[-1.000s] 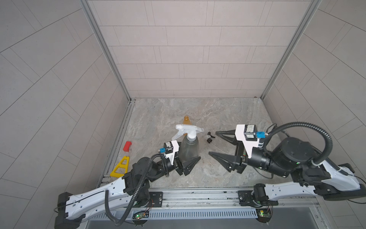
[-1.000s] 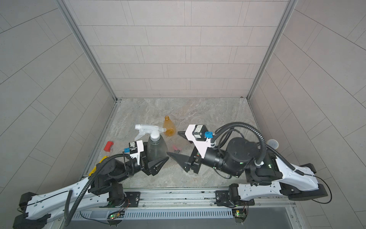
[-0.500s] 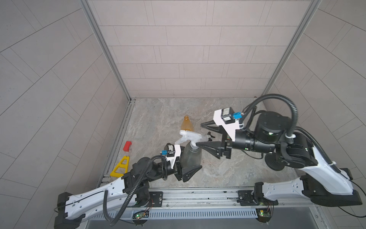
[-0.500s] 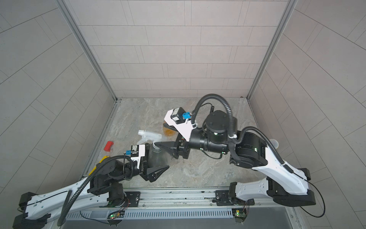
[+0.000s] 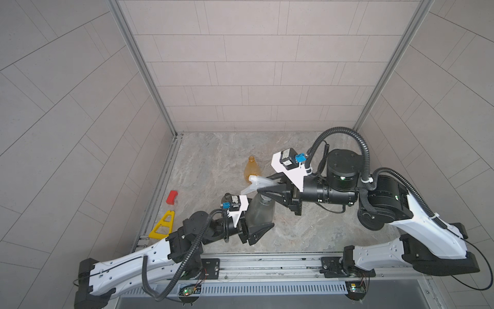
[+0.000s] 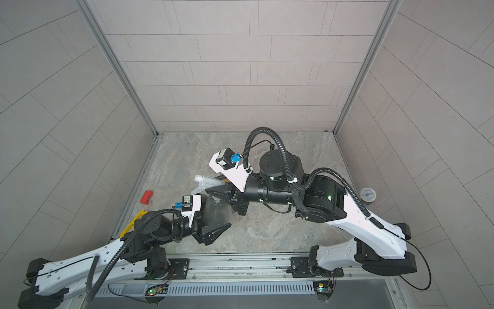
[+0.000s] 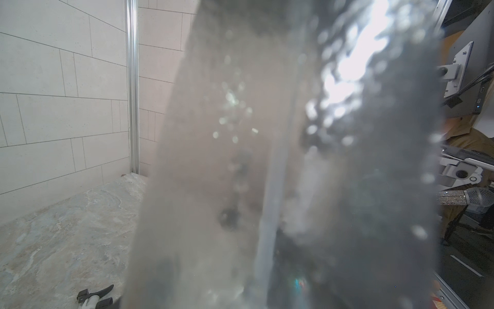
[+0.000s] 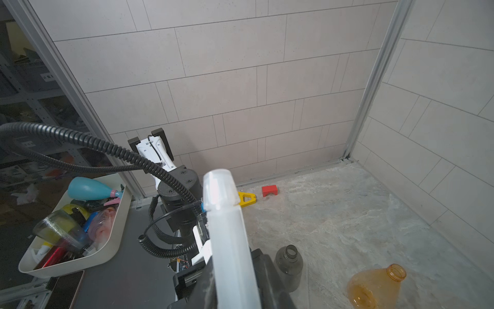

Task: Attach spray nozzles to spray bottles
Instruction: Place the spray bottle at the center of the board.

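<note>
Bottles three: grey bottle (image 5: 259, 212) in left claw (image 5: 264, 215), orange bottle (image 5: 251, 171), small dark grey bottle; nozzle (image 5: 253, 184) in right claw (image 5: 263, 186)

White spray nozzle (image 5: 255, 182), smoky grey bottle (image 5: 260, 214), amber bottle (image 5: 251, 171), red block (image 5: 172, 197), yellow triangle (image 5: 169, 214)

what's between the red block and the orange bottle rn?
Nothing. Only bare marble floor runs from the red block to the orange bottle. It shows in a top view and in the right wrist view.
</note>
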{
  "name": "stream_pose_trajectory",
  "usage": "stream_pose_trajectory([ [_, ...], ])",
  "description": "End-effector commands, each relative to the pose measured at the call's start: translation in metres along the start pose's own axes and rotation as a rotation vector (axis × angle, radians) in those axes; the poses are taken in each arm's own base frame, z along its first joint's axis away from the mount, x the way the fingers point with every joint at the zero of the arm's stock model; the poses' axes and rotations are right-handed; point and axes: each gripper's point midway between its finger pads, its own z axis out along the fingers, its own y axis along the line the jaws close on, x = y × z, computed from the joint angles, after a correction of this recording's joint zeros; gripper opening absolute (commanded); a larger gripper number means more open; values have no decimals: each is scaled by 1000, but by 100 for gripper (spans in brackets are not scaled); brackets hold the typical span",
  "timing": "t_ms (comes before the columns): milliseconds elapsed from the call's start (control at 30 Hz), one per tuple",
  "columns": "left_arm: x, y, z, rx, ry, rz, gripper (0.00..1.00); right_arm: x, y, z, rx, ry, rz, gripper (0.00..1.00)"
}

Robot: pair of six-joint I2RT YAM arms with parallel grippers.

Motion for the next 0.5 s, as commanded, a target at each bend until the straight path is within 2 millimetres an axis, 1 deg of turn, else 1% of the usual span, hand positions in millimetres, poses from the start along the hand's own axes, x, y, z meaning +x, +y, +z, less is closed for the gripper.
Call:
stream_pose_trajectory([
  [0, -14, 2, 0, -18, -42, 18, 0, -7, -6, -8, 38, -24, -7, 16],
  [100, -15, 5, -2, -37, -50, 11, 0, -4, -8, -7, 49, -19, -14, 5],
  [133, -16, 7, -2, -47, -55, 5, 3, -4, -9, -7, 52, -19, -15, 2],
  [167, -17, 8, -3, -55, -58, -1, 10, -3, -10, -7, 61, -16, -18, 0],
  [200, -18, 10, -4, -68, -64, -8, 20, -2, -11, -7, 66, -15, -19, 0],
  [267, -18, 14, -6, -85, -79, -24, 44, -2, -13, -7, 75, -13, -24, 0],
  [300, -19, 15, -8, -93, -89, -33, 54, -1, -15, -8, 89, -14, -25, 0],
  [367, -19, 18, -11, -110, -110, -52, 69, -1, -19, -10, 114, -19, -31, 0],
  [467, -20, 23, -15, -136, -126, -74, 84, 1, -28, -12, 160, -22, -35, 0],
])
